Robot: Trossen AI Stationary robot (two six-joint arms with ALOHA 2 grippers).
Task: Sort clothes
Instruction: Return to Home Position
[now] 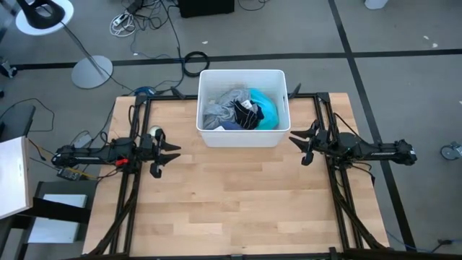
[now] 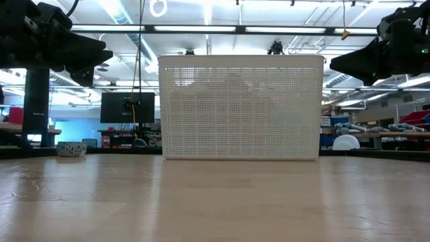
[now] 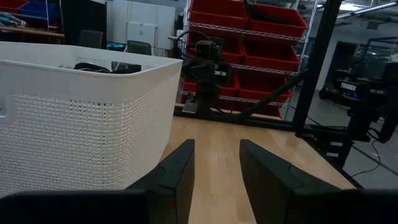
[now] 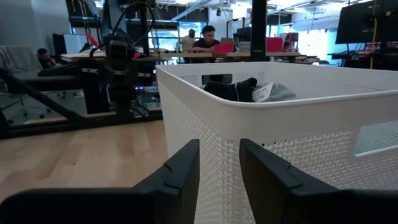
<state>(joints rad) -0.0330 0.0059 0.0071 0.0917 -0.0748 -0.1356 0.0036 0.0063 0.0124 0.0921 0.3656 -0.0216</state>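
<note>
High view first: the clothes [image 1: 242, 110] are all piled inside the white laundry bin [image 1: 243, 71], which sits at the back-centre of the tabletop [image 1: 238, 202]. The turquoise garment [image 1: 267, 110] fills the side nearer the right arm and the grey garment [image 1: 219, 110] the side nearer the left, w/ a dark navy piece [image 1: 242, 115] wedged between them. Smaller bits I can't tell apart in the heap. No garment lies on the bare wood.

Left tool [image 1: 172, 154] hangs off the bin's near corner on its own side, a little apart from it, pointing in toward the middle. Right tool [image 1: 297, 144] mirrors it on the other side & sits closer, just beside its corner of the bin. Both have fingers spread w/ nothing between them; the wrist views show wood and bin wall through the gap. Low view has both arms up off the tabletop, either side of the bin.

Key relation: the bin's long axis runs arm to arm, so the clothes lie inward & toward the back from each tool, the right arm being nearer. Sorting hasn't begun, imo. What's left is prob. taking the clothes out of the bin and sorting them, and the right one needs to clear that corner w/o nudging the bin.
</note>
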